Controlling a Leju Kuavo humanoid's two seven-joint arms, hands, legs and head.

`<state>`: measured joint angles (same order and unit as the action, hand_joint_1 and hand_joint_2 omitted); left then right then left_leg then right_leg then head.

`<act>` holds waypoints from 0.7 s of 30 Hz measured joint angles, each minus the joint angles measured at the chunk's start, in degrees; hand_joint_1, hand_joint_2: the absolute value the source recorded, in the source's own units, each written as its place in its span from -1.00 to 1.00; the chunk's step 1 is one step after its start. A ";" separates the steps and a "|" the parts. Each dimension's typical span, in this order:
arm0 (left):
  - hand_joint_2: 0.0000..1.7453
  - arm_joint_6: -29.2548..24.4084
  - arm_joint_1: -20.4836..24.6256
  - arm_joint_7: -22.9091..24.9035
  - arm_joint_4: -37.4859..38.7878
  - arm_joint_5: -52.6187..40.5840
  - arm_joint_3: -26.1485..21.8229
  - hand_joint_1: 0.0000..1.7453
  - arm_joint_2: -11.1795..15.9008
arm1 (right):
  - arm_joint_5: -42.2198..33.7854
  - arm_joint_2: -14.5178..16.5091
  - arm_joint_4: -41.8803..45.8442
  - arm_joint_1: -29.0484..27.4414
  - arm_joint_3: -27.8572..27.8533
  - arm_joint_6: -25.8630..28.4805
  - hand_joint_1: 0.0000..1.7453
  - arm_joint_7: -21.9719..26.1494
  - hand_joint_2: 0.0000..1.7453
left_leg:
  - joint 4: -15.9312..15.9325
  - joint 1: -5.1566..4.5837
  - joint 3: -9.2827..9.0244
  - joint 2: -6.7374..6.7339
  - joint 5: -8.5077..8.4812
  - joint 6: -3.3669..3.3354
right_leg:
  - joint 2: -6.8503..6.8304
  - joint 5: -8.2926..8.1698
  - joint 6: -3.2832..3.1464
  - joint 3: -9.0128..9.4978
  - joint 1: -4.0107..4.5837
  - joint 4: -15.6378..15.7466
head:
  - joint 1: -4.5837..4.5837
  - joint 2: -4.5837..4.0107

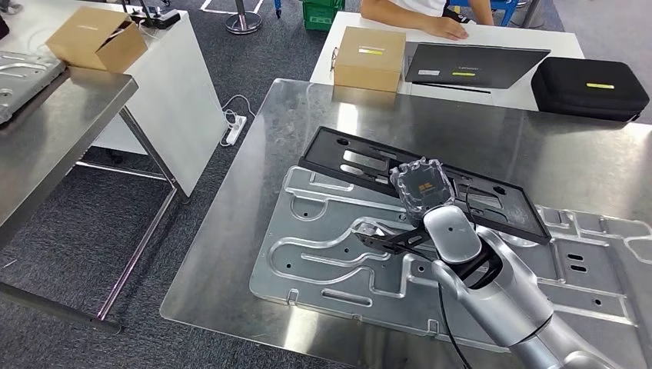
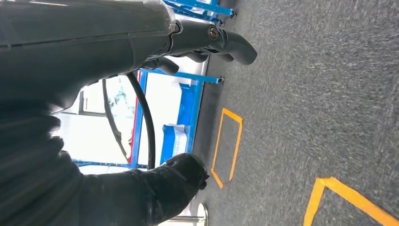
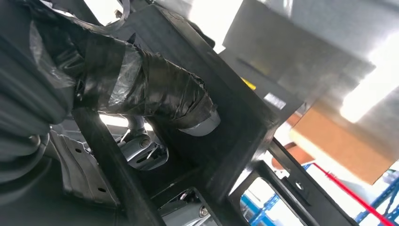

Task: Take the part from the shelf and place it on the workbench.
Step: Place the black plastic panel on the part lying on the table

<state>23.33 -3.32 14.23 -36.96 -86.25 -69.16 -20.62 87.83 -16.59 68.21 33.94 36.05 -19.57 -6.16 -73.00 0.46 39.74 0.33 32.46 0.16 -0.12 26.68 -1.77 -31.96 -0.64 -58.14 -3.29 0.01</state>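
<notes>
black frame part (image 1: 430,181) is held up above the steel tabletop (image 1: 538,138), partly over the stamped silver panel (image 1: 330,238), long axis running from far-left to near-right across the bench. right hand (image 1: 415,188) is at the near long edge, about mid-length; in the right wrist view the taped thumb (image 3: 155,94) sits against the part's flat bar with darker fingers (image 3: 141,146) under it, so i read it as gripping the frame, not released. the part lies directly at and just beyond the right hand, so any final set-down or let-go is the right arm's job; pull-back should go toward the robot, square to the long axis, to avoid dragging the frame along the panel. left hand (image 2: 207,40) hangs by the body over grey carpet, fingers wide open with nothing in them, well away from the bench. judgement: placement not yet done, release outstanding. around it: cardboard box (image 1: 370,58), open laptop (image 1: 473,65) and black case (image 1: 588,88) on the white table beyond, a person's hand (image 1: 446,29) resting there, another steel table (image 1: 54,131) to the left.
</notes>
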 joint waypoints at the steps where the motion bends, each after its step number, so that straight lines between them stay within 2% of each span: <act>1: 1.00 -0.03 0.01 0.01 0.07 0.00 -0.15 -1.00 0.01 | 0.02 0.07 -0.26 -0.16 -0.04 -0.02 1.00 0.04 1.00 | 3.04 -0.05 -0.63 0.00 -2.56 -0.26 | 0.06 0.34 0.07 0.50 0.02 0.00 | 0.01 -0.01; 2: 1.00 -0.06 0.02 0.01 0.13 0.00 -0.28 -1.00 0.02 | 0.06 0.15 -0.45 -0.22 -0.10 -0.03 1.00 0.05 1.00 | 7.19 -0.18 -1.80 0.00 -5.47 -0.67 | 0.09 0.66 0.16 0.94 0.01 0.04 | 0.01 -0.01; 3: 1.00 -0.08 0.07 0.02 0.20 0.00 -0.44 -1.00 0.08 | 0.12 0.24 -0.64 -0.23 -0.16 -0.04 1.00 0.07 1.00 | 10.73 -0.41 -2.90 -0.01 -7.16 -1.10 | 0.15 0.95 0.32 1.29 0.02 0.05 | 0.02 -0.01; 4: 1.00 -0.09 0.13 0.04 0.26 0.00 -0.61 -1.00 0.14 | 0.19 0.31 -0.80 -0.23 -0.22 -0.06 1.00 0.09 1.00 | 13.38 -0.65 -3.85 0.05 -8.10 -1.51 | 0.20 1.20 0.55 1.41 0.03 0.02 | 0.00 -0.01; 6: 1.00 -0.10 0.19 0.22 0.35 0.00 -0.87 -1.00 0.23 | 0.29 0.45 -1.07 -0.38 -0.27 -0.16 1.00 0.24 1.00 | 14.98 -1.02 -4.45 0.19 -8.09 -2.02 | 0.27 1.50 1.12 1.43 0.03 0.04 | -0.03 -0.01; 8: 1.00 -0.04 0.21 0.67 0.44 0.00 -0.95 -1.00 0.19 | 0.35 0.54 -1.16 -0.56 -0.43 -0.26 1.00 0.39 1.00 | 15.83 -0.72 -4.82 0.17 -9.10 -2.42 | 0.28 1.98 1.72 1.44 0.13 -0.11 | -0.04 -0.01; 9: 1.00 0.04 0.28 0.98 0.53 0.00 -0.95 -1.00 0.16 | 0.39 0.59 -1.21 -0.53 -0.61 -0.26 1.00 0.43 1.00 | 16.28 -0.51 -5.05 0.09 -9.41 -2.60 | 0.27 2.81 2.00 1.10 0.15 -0.97 | -0.01 0.00; 10: 1.00 0.11 0.39 1.26 0.66 0.00 -0.92 -1.00 0.14 | 0.44 0.66 -1.28 -0.43 -0.78 -0.25 1.00 0.47 1.00 | 16.71 -0.30 -5.24 0.01 -9.69 -2.79 | 0.26 4.22 2.27 0.24 0.12 -2.94 | 0.03 0.00; 12: 1.00 0.15 0.53 1.76 0.99 0.00 -0.66 -1.00 0.14 | 0.52 0.87 -1.50 -0.39 -0.97 -0.22 1.00 0.68 1.00 | 16.87 -0.27 -5.32 -0.07 -9.77 -2.96 | 0.24 7.80 2.67 -2.99 -0.14 -9.68 | 0.09 0.00; 13: 1.00 0.07 0.54 1.92 1.14 0.00 -0.42 -1.00 0.14 | 0.54 0.96 -1.62 -0.52 -0.97 -0.21 1.00 0.80 1.00 | 16.81 -0.26 -5.27 -0.06 -9.73 -2.99 | 0.23 8.95 2.87 -4.70 -0.28 -13.04 | 0.09 -0.01; 14: 1.00 -0.02 0.51 2.03 1.27 0.00 -0.11 -1.00 0.14 | 0.55 1.02 -1.76 -0.70 -0.97 -0.21 1.00 0.90 1.00 | 16.67 -0.23 -5.21 -0.02 -9.67 -2.97 | 0.21 8.97 3.08 -5.75 -0.43 -14.85 | 0.09 -0.01; 15: 1.00 -0.11 0.48 2.09 1.38 0.00 0.18 -1.00 0.14 | 0.56 1.06 -1.88 -0.84 -0.98 -0.21 1.00 0.96 1.00 | 16.47 -0.16 -5.12 0.04 -9.60 -2.91 | 0.18 7.89 3.28 -5.85 -0.61 -14.62 | 0.10 -0.01; 16: 1.00 -0.15 0.45 2.13 1.47 0.00 0.42 -1.00 0.14 | 0.58 1.11 -1.97 -0.88 -0.99 -0.20 1.00 0.97 1.00 | 16.16 -0.08 -5.01 0.11 -9.48 -2.76 | 0.14 5.92 3.47 -4.90 -0.82 -12.22 | 0.10 -0.01; 18: 1.00 -0.13 0.45 2.15 1.64 0.00 0.67 -1.00 0.21 | 0.63 1.25 -2.03 -0.78 -1.04 -0.19 1.00 1.02 1.00 | 15.23 -0.03 -4.63 0.22 -9.11 -2.24 | 0.13 2.29 3.71 -1.79 -1.09 -5.14 | 0.10 -0.01; 19: 1.00 -0.10 0.45 2.20 1.70 0.00 0.71 -1.00 0.26 | 0.65 1.35 -2.04 -0.73 -1.06 -0.19 1.00 1.07 1.00 | 14.76 -0.07 -4.37 0.27 -8.95 -1.91 | 0.23 1.38 3.55 -0.81 -1.05 -2.79 | 0.09 -0.01; 21: 1.00 -0.02 0.40 2.37 1.77 0.00 0.82 -1.00 0.36 | 0.67 1.59 -2.06 -0.69 -1.08 -0.18 1.00 1.21 1.00 | 14.27 -0.15 -3.89 0.33 -9.02 -1.20 | 0.44 1.00 2.87 -0.72 -0.67 -1.77 | 0.06 -0.01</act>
<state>23.31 -2.92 16.60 -35.19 -86.25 -68.34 -20.26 88.50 -15.01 66.15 33.26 34.98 -19.75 -4.95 -58.73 0.30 35.85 0.65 23.44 -1.04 0.32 27.68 1.09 -32.68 -1.30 -59.91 -3.23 0.01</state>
